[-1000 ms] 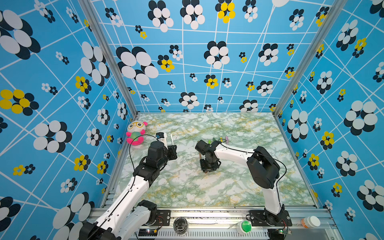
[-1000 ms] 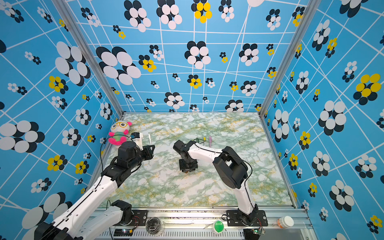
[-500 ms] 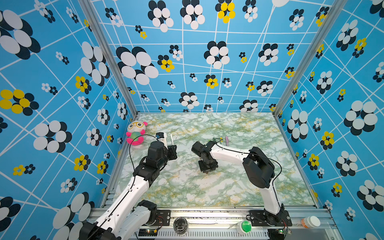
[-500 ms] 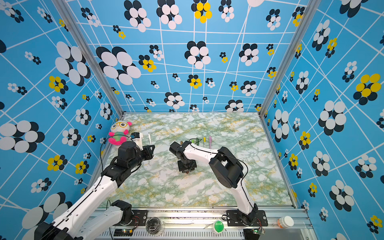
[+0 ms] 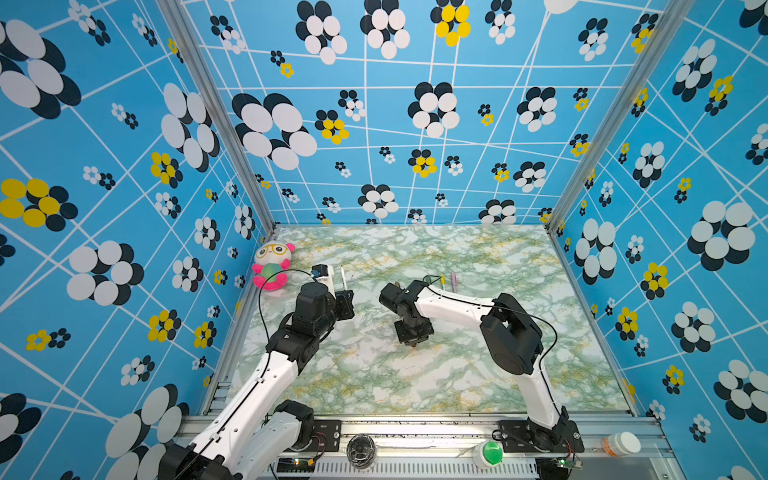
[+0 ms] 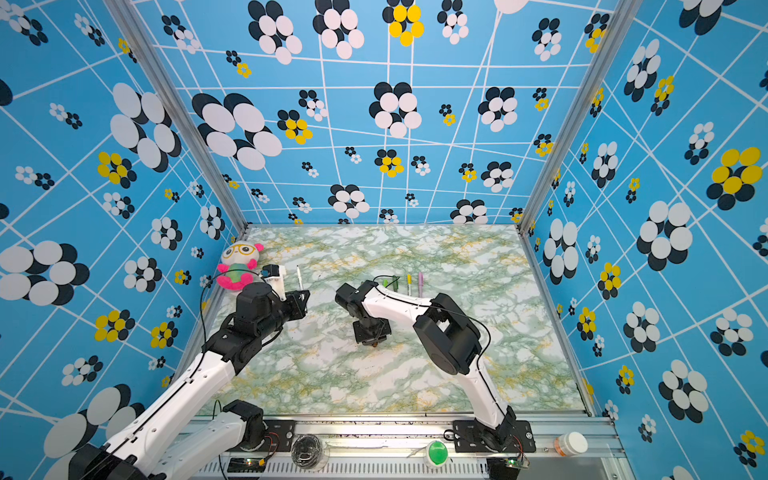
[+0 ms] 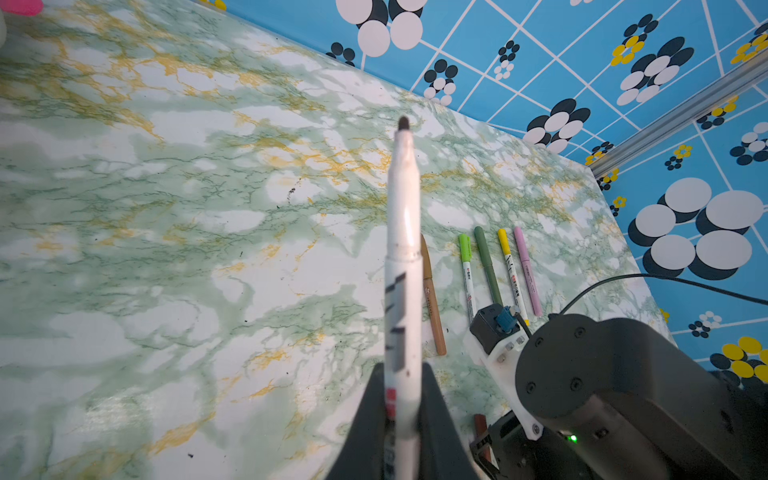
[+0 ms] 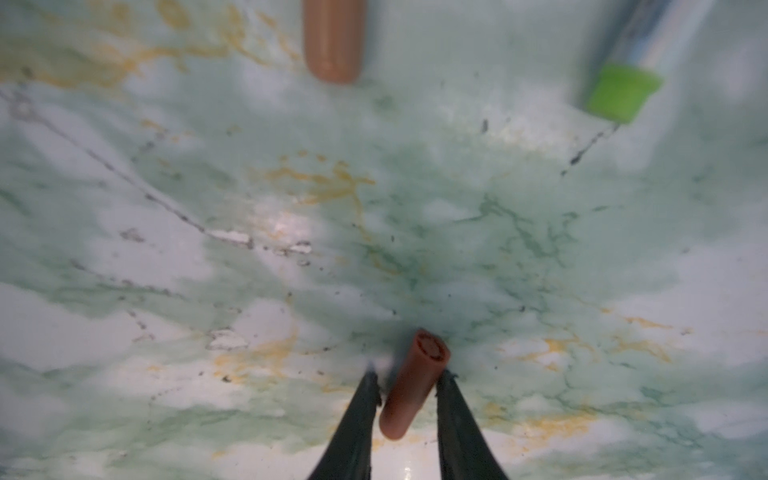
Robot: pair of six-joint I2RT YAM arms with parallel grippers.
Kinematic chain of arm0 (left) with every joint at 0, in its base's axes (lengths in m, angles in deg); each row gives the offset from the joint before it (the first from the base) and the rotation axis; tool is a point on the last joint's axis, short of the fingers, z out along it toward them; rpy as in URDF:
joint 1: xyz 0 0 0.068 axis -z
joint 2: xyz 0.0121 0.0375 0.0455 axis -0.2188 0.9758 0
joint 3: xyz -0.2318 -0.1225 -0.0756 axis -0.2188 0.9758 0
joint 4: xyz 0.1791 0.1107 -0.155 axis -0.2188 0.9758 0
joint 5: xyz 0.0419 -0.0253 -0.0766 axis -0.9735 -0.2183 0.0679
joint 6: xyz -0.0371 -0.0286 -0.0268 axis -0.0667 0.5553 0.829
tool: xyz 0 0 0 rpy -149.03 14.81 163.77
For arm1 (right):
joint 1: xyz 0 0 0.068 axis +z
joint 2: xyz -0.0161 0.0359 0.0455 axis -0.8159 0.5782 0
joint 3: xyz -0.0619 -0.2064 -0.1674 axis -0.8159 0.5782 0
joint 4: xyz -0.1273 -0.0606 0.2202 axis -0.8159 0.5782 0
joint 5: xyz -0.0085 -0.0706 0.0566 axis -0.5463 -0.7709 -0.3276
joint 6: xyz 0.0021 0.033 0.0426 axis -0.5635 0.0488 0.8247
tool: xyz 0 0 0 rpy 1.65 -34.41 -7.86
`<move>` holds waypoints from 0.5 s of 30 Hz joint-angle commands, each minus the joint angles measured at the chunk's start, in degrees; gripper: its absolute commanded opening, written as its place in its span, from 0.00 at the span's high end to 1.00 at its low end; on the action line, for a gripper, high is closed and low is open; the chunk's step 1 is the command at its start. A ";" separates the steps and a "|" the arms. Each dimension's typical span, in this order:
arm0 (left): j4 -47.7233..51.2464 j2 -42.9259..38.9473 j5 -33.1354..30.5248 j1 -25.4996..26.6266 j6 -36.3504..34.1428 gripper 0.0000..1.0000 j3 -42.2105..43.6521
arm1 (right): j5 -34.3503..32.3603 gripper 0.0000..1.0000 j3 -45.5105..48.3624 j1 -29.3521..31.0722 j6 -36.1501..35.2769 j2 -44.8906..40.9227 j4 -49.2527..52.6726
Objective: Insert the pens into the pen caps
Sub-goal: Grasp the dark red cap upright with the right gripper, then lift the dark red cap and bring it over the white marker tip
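Right wrist view puts the reddish-brown cap lying on the marbled table between the fingers of the right gripper. It sits skewed across the jaws rather than square to them. One finger looks to be touching it, but I cannot tell whether the pinch has seated. In both top views this spot is mid-table, just nearer than the row of capped pens.

The left gripper is clenched on the white pen, gripping low on the barrel. It holds the pen clear of the table at the left, with the dark tip pointing toward the far wall.

Likely troubles from here:
- A skewed cap may roll or squirt out as the jaws squeeze, or come up crooked — then its bore would not line up with the pen.
- The cap's mouth is at its far end in the right wrist view, and a wrong turn would put the closed end to the tip.
- Much of the pen's length stands beyond the fingers, so a small wrist error would swing the tip wide and could smear ink on the cap's rim.
- The brown pen lies close by, so a wide lift could knock the row.
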 commanded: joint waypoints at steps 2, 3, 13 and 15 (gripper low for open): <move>-0.29 -0.70 -0.44 -0.50 0.62 1.00 0.62 | -9.93 0.73 3.87 -1.14 -0.25 11.80 -4.03; -0.31 -0.61 -0.48 -0.47 0.63 1.00 0.58 | -10.22 0.74 3.50 -1.17 -0.29 12.02 -3.87; -0.83 -0.74 -0.10 -0.49 1.18 1.00 0.94 | -9.98 0.78 3.43 -1.69 -0.56 12.37 -4.78; -0.97 -0.74 0.00 -0.48 1.26 1.00 0.95 | -9.75 0.80 3.45 -1.98 -0.45 12.23 -5.13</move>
